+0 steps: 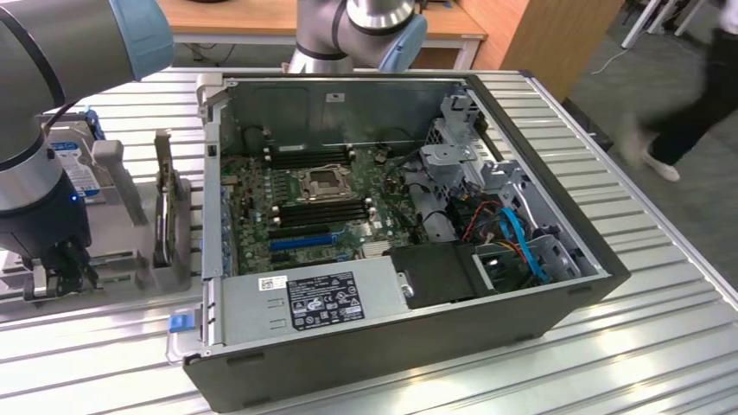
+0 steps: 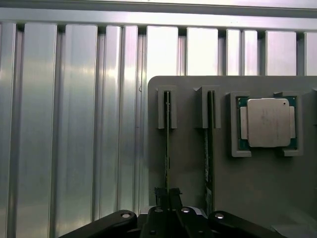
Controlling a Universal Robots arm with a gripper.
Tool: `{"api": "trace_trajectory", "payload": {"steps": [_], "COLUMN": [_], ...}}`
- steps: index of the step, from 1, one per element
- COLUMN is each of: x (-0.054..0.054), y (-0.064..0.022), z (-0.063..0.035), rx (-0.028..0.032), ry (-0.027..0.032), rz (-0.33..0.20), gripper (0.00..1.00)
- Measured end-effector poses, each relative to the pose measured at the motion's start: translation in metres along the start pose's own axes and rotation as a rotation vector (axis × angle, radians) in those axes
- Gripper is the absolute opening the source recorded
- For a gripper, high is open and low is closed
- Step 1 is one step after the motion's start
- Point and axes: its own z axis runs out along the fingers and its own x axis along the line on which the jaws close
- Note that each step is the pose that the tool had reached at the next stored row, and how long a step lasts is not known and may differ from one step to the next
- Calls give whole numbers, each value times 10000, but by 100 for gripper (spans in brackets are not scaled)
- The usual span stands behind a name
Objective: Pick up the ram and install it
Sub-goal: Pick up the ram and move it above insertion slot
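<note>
The ram (image 2: 167,134) is a thin green stick standing on edge in a slot of the grey holder (image 2: 188,163). My gripper (image 2: 167,194) is down over the middle of it, and its two dark fingertips (image 2: 159,194) stand on both sides of the stick, not yet closed on it. A second stick of the same kind (image 2: 208,148) stands in the neighbouring slot. In the exterior view my gripper (image 1: 64,270) hangs low over the holder (image 1: 116,259) at that view's left, beside the open computer case (image 1: 392,346). The dark memory slots (image 1: 323,207) lie on the motherboard inside the case.
A square silver processor (image 2: 267,122) sits in its own recess of the holder. A hard drive (image 1: 79,164) and upright grey brackets (image 1: 162,216) stand near the gripper. Cables and a drive cage (image 1: 496,216) crowd the case's far side. A person (image 1: 692,104) walks past.
</note>
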Motion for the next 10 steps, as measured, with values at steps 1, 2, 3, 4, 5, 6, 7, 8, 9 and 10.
{"api": "trace_trajectory", "payload": {"steps": [1,2,3,4,5,6,7,8,9,10], "x": [0,0,0,0,0,0,0,0,0,0], "y": [0,0,0,0,0,0,0,0,0,0], "z": [0,0,0,0,0,0,0,0,0,0], "rx": [1,1,1,1,1,1,1,1,1,2], "ry": [0,0,1,1,1,0,1,1,1,0], "rz": [0,0,0,1,0,0,0,1,0,0], "gripper": [14,11,11,11,11,11,11,11,11,11]}}
